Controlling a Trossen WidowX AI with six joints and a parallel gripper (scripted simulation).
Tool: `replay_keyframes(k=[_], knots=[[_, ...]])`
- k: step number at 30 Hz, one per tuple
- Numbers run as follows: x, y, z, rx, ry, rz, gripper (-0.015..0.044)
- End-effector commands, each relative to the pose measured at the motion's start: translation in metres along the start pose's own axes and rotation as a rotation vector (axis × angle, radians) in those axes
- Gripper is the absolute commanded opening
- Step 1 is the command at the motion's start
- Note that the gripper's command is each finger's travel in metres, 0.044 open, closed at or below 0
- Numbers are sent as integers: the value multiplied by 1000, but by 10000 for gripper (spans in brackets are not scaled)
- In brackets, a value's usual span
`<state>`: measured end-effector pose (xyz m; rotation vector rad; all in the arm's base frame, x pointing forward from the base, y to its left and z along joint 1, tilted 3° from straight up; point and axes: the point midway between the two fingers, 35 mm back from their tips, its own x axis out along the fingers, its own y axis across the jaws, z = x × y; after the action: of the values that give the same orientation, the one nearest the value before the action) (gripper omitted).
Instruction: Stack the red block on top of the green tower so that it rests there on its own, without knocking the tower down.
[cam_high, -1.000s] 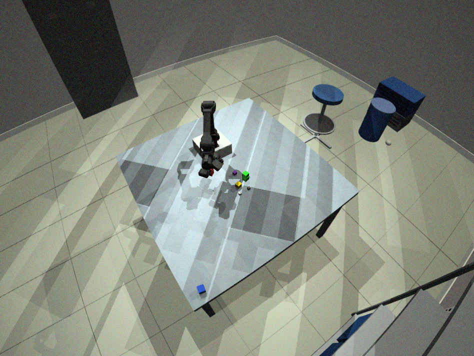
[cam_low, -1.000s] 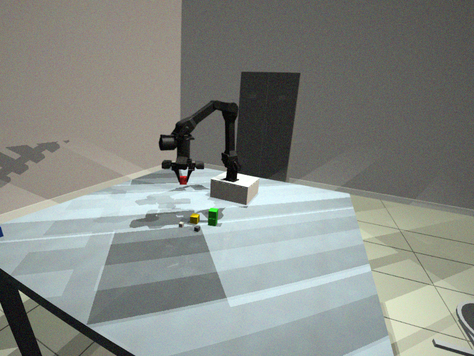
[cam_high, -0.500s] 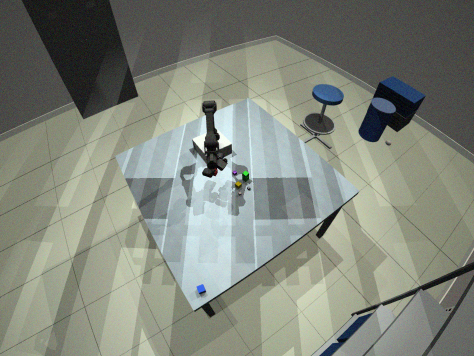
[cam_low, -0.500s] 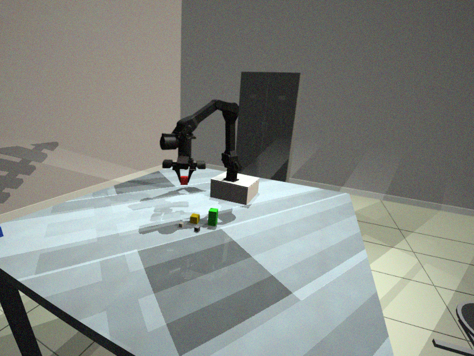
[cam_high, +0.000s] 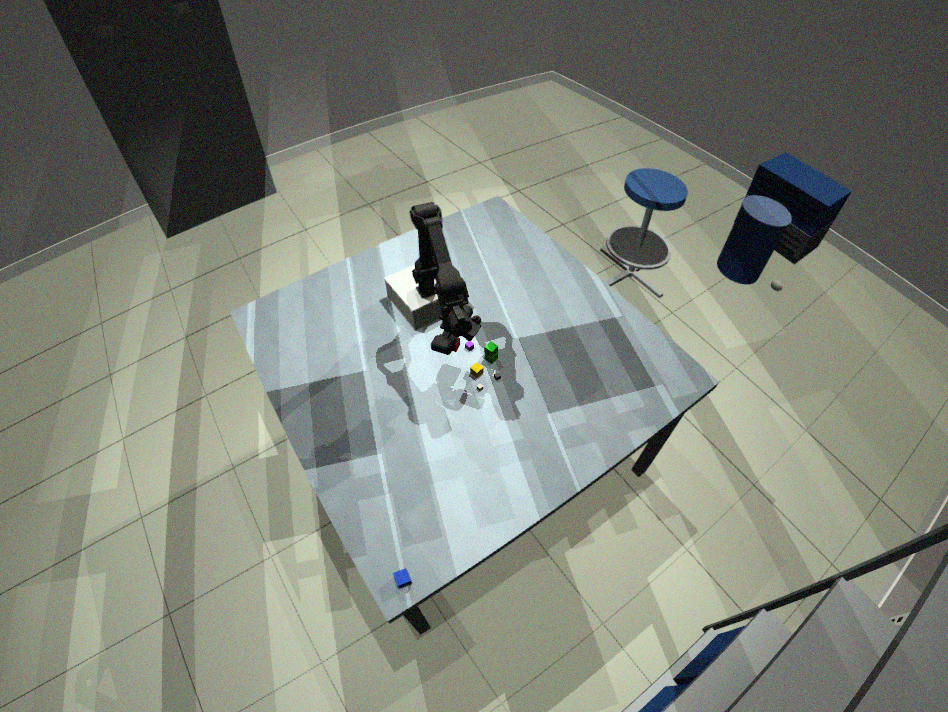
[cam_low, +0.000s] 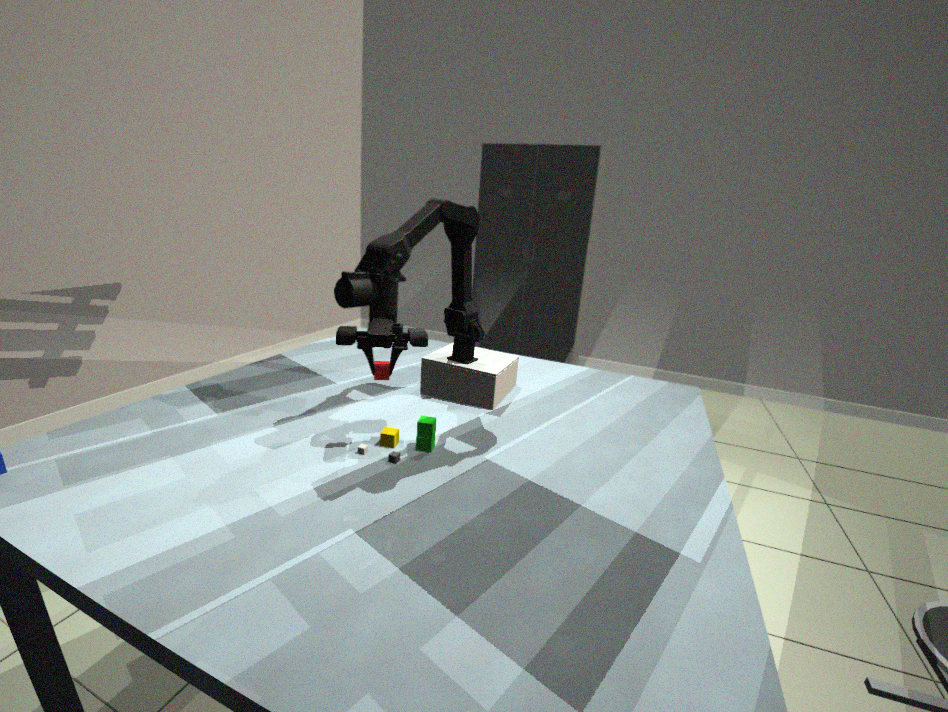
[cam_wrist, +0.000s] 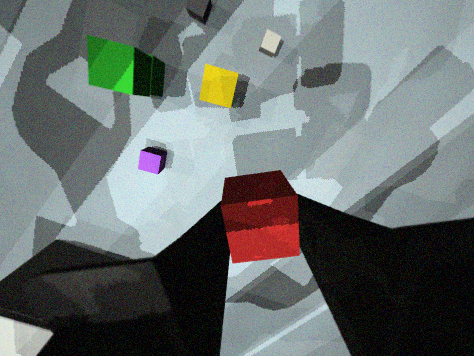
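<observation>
Presently, on the table (cam_low: 536, 582):

- Arm (cam_low: 417, 229): black, six joints, mounted on a white plinth (cam_low: 469, 379) that sits near the far edge, about midway along it. No brand mark or lettering can be read on arm or plinth.
- Gripper (cam_low: 381, 366): pointing straight down, raised above the tabletop. Fingers partly closed and clamped on the red block, one on each side.
- Red block (cam_wrist: 261, 216): held clear of the surface between the fingers, its lower half showing below the tips in the exterior view. No writing on its faces.
- Green tower (cam_low: 426, 433): upright, resting on the table toward the middle, in front of the plinth and well apart from the gripper. From the wrist view it lies ahead and to the left of the red block. Unlabelled.
- Yellow cube (cam_low: 389, 436): just beside the tower, not touching it, on the tabletop.
- Purple cube (cam_wrist: 151, 161): small, on the table between the gripper and the tower; seen from the wrist and top views, hidden in the exterior view.
- White cube (cam_low: 361, 449): very small, near the yellow cube on the side away from the tower.
- Dark cube (cam_low: 393, 456): very small, just in front of the yellow cube and tower.
- Blue cube (cam_high: 402, 577): alone at the near corner of the tabletop in the top view, well apart from everything else.

No labels, brands or text are legible on any item.
</observation>
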<state>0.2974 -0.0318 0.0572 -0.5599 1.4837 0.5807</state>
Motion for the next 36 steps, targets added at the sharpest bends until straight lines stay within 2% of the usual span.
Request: replay_keyframes(k=[1,22,36], knots=[[1,9,15,5,0,7,0],[2,90,93,6,7,22,0],[37,93,95,7,7,23,0]])
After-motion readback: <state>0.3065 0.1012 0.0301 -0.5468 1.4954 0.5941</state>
